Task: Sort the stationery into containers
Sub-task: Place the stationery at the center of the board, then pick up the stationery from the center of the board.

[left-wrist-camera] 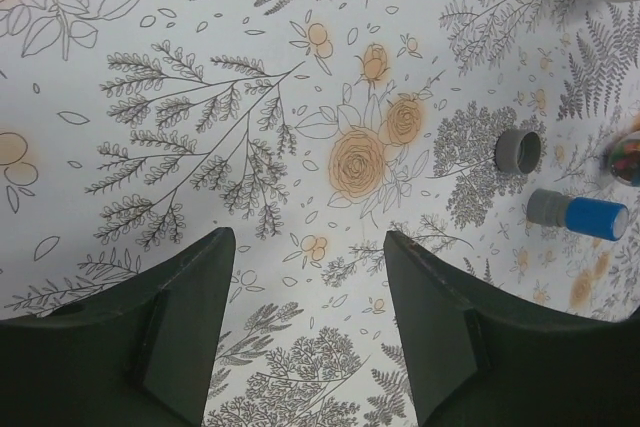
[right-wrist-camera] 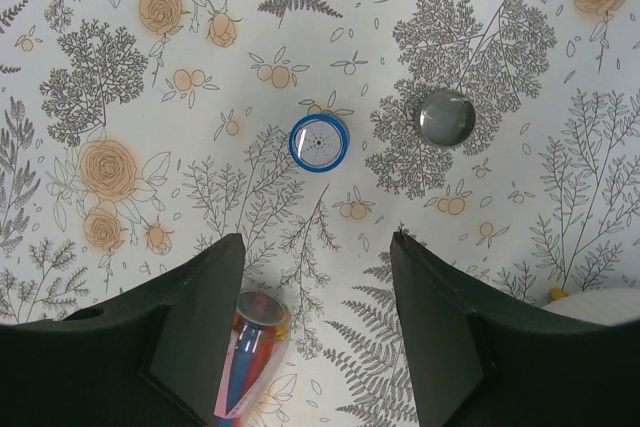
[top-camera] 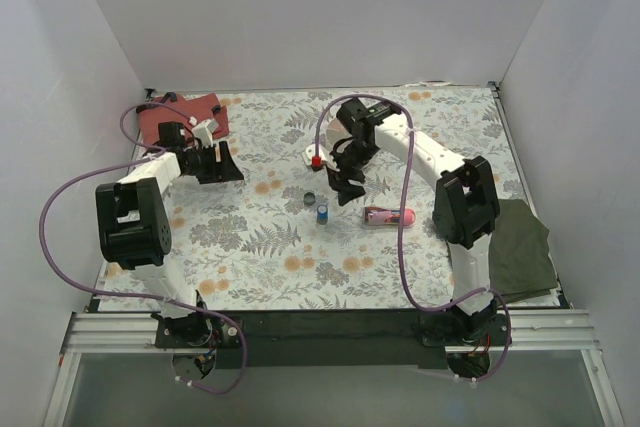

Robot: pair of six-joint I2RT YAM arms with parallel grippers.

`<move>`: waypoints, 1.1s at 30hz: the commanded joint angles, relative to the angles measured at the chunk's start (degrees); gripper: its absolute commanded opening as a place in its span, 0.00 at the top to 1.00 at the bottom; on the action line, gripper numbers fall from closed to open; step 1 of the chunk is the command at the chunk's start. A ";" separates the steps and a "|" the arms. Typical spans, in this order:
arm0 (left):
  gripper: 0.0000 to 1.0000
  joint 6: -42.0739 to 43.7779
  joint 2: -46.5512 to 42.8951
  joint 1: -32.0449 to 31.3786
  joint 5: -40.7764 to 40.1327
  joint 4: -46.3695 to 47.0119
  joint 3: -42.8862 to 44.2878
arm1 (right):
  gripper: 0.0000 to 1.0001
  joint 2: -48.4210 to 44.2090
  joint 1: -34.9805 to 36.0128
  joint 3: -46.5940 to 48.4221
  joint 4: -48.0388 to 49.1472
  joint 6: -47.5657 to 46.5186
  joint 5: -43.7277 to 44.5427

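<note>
Just ahead of spread right jaws: blue cylinder [right-wrist-camera: 318, 142], apart.

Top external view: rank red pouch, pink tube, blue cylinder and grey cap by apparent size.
1. red pouch
2. pink tube
3. blue cylinder
4. grey cap

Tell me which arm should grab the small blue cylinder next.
Likely right: the right gripper, open, hovers close above the blue cylinder; the left gripper sits away by the red pouch.
</note>
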 commanded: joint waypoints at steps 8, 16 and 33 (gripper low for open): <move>0.39 4.33 -4.59 -9.41 -13.09 0.44 -0.13 | 0.35 -1.81 4.98 -2.82 8.93 1.54 2.80; 0.39 6.10 -7.23 -13.02 -18.10 1.05 -2.50 | 0.35 -1.54 6.65 -5.36 10.69 0.83 4.74; 0.39 3.63 -8.11 -14.08 -21.01 2.72 -6.02 | 0.37 -1.81 7.54 -9.76 17.02 2.85 5.97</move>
